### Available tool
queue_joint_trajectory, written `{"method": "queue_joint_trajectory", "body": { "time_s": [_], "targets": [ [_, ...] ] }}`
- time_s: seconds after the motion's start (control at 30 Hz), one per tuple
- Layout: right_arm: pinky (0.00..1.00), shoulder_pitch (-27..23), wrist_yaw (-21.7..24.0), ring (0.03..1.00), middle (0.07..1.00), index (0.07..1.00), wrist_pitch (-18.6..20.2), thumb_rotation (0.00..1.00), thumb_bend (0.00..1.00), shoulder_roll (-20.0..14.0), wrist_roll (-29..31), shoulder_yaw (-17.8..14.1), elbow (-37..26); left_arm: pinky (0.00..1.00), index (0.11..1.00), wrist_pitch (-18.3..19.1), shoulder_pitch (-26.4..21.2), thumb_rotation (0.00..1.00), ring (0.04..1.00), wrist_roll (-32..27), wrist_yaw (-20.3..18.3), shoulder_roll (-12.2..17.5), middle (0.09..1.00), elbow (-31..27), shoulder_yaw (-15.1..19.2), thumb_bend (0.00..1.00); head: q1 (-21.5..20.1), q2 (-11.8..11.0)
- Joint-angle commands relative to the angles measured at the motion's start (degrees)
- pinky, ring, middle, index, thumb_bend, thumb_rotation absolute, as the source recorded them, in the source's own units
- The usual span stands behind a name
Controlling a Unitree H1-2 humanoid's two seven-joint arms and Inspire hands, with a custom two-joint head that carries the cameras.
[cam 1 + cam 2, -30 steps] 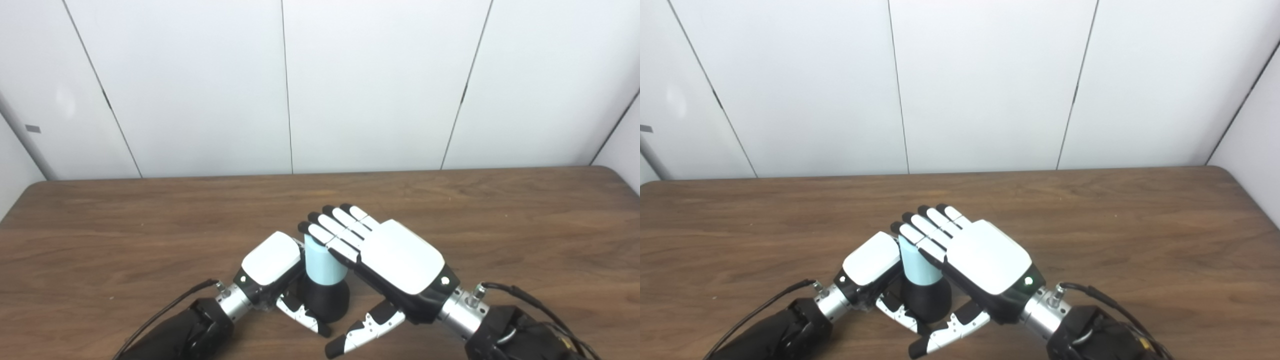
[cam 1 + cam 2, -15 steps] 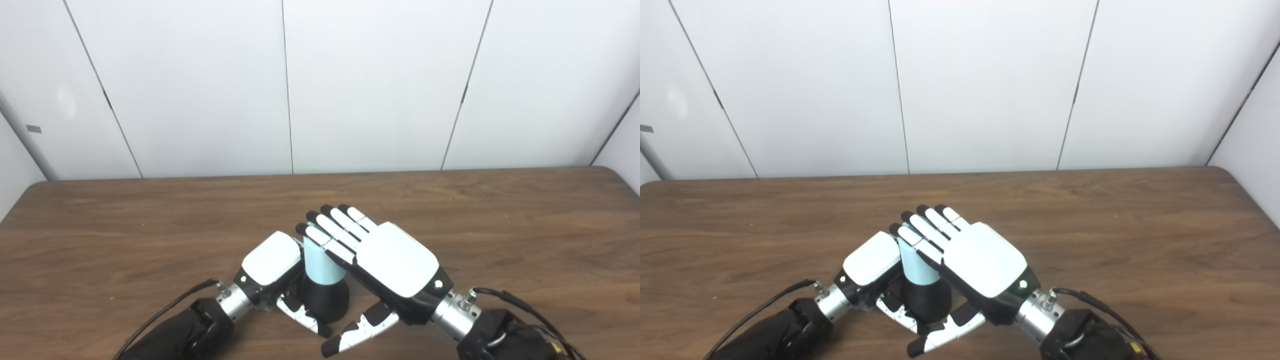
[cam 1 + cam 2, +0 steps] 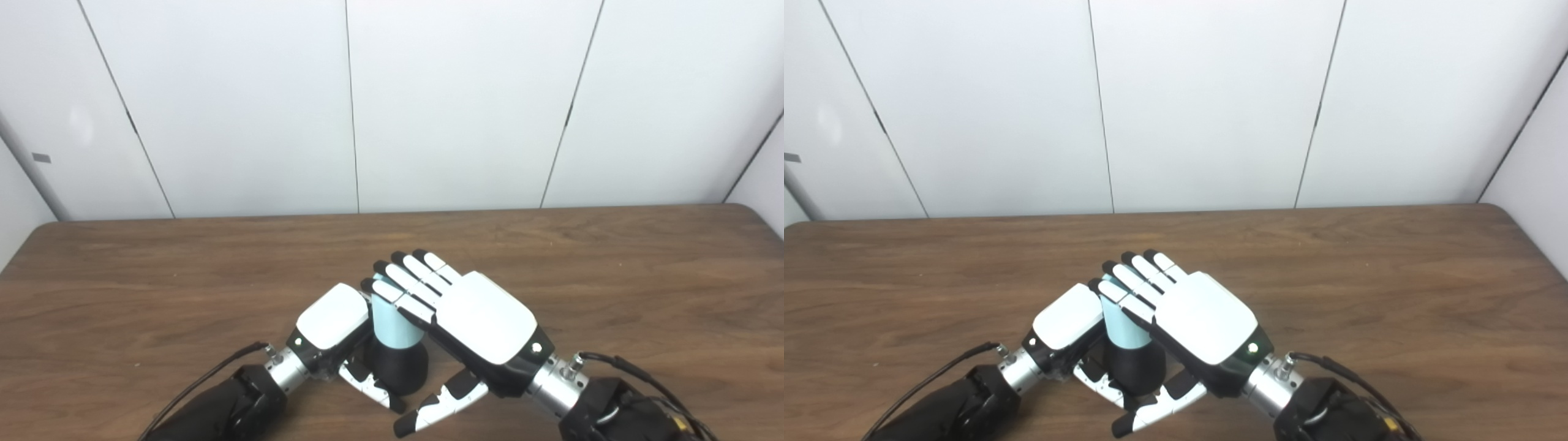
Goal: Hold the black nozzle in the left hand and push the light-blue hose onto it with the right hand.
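The black nozzle [image 3: 401, 370] stands upright on the wooden table [image 3: 184, 275], wide base down. The light-blue hose [image 3: 392, 324], a short cylinder, sits on top of it. My left hand [image 3: 334, 315] is wrapped around the nozzle from the left; its thumb [image 3: 373, 389] shows in front and its other fingers are hidden behind. My right hand [image 3: 484, 315] lies flat and open, palm down. Its straight fingers [image 3: 404, 282] cover the top of the hose and its thumb [image 3: 438, 407] hangs low beside the nozzle's base.
White wall panels [image 3: 465, 104] rise right behind the table's far edge. Black cables [image 3: 202, 383] run from both wrists toward the bottom of the picture. Bare tabletop stretches to the left, right and far side of the hands.
My right hand has barely moved, so its fingers are still over the hose top and its thumb is still close to the nozzle. The left hand has stayed put.
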Motion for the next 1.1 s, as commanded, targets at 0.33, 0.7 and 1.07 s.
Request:
{"method": "queue_joint_trajectory", "body": {
  "time_s": [0.33,0.7,1.07],
  "targets": [
    [1.00,0.2,0.9,0.983,0.979,0.935,-2.5,0.88,0.91,-1.7,-2.7,0.9,2.1,0.17,0.487,-1.3,13.5,0.00,0.227,-3.1,-0.7,-6.6,0.469,7.6,-7.1,0.52,0.0,-0.2],
    [1.00,1.1,-0.3,1.000,1.000,0.953,-3.1,0.87,0.90,-1.7,-4.3,1.1,3.4,0.17,0.484,-1.3,13.3,0.00,0.226,-2.6,-0.1,-6.6,0.472,8.1,-7.5,0.52,0.1,-0.4],
    [0.99,1.5,-0.8,0.971,0.969,0.924,-3.2,0.85,0.90,-1.5,-2.4,1.1,4.1,0.17,0.484,-1.3,13.4,0.00,0.228,-2.6,0.5,-6.5,0.472,8.2,-7.7,0.52,0.2,-0.3]
  ]
}}
